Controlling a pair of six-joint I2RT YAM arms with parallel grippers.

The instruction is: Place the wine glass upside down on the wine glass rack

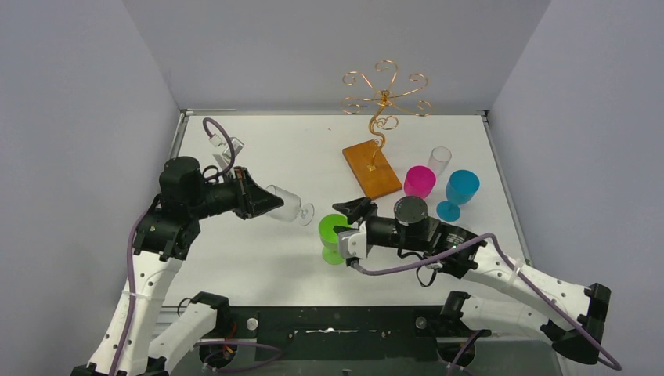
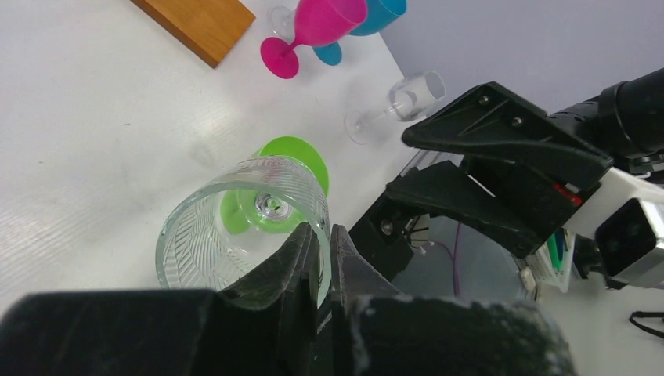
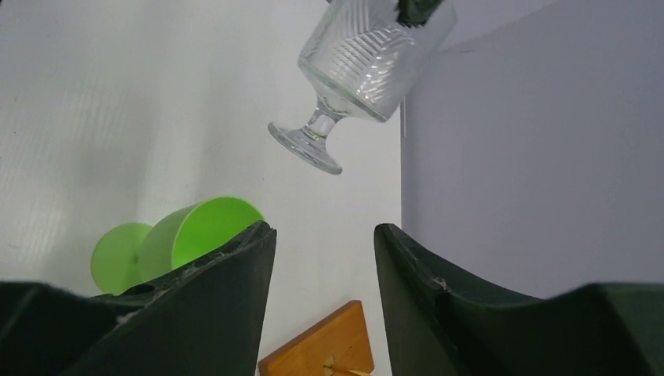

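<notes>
Left wrist: clear wine glass [image 2: 200, 235], ribbed, short-stemmed, perhaps herringbone-patterned, sideways.

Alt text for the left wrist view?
The left hand pinches the rim of a clear ribbed wine glass held on its side above the white table. Past it lies a green goblet; the right hand is open at right, the rack's wooden base at top.
</notes>
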